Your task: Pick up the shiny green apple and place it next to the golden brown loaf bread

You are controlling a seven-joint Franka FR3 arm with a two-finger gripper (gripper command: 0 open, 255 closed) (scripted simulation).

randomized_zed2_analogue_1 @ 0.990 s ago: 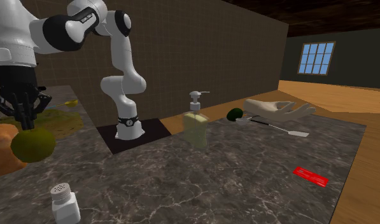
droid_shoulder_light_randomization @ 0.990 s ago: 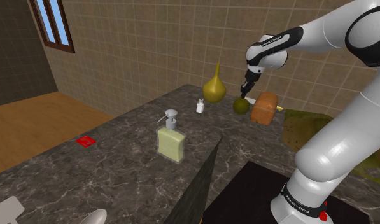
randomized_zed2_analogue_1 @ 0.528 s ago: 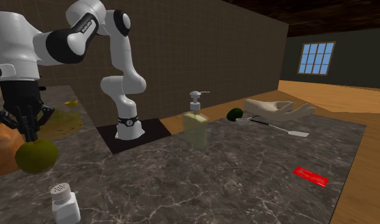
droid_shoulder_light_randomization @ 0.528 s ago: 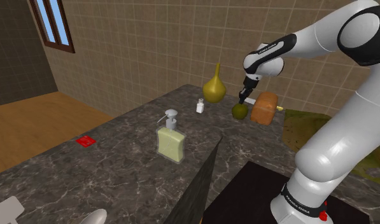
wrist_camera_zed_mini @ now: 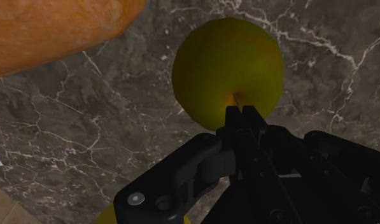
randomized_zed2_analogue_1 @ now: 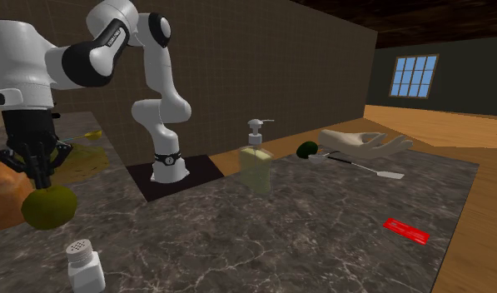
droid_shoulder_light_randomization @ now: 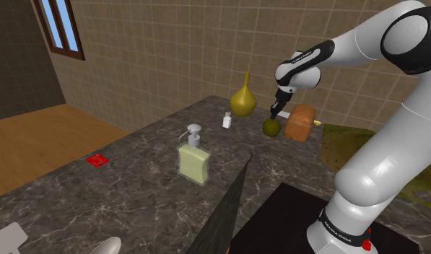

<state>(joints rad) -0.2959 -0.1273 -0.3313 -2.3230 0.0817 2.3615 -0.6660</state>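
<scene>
As the white Franka arm reaches across the dark, white-veined marble table (droid_shoulder_light_randomization: 134, 180), its black two-finger claw (droid_shoulder_light_randomization: 273, 116) points down onto the crown of a round yellow-green apple (droid_shoulder_light_randomization: 271, 127). The fingertips (wrist_camera_zed_mini: 233, 118) are pressed close together, nipping the fruit at its stem dimple. The apple sits low over the stone, just beside a golden-orange bread loaf (droid_shoulder_light_randomization: 300, 121), on the loaf's side towards the shoulder view's left. Fruit and loaf do not touch, but whether the apple's underside rests on the table cannot be told. From the wrist, marble shows between the apple's edge and the loaf's crust.

A mustard-yellow, gourd-shaped vase (droid_shoulder_light_randomization: 242, 99) stands behind the apple, close to the tan tiled wall (droid_shoulder_light_randomization: 170, 50). A small white shaker (droid_shoulder_light_randomization: 227, 120) stands near the vase, towards the shoulder view's left of the apple. Well apart from them, a square pale-green soap dispenser with a grey pump (droid_shoulder_light_randomization: 193, 159) stands upright by the table's inner corner. A flat red card (droid_shoulder_light_randomization: 97, 160) lies farther off towards that view's left. In the second exterior view, a small dark green rounded object (randomized_zed2_analogue_1: 306, 150) rests near a white spatula (randomized_zed2_analogue_1: 373, 169) at the table's far side.
</scene>
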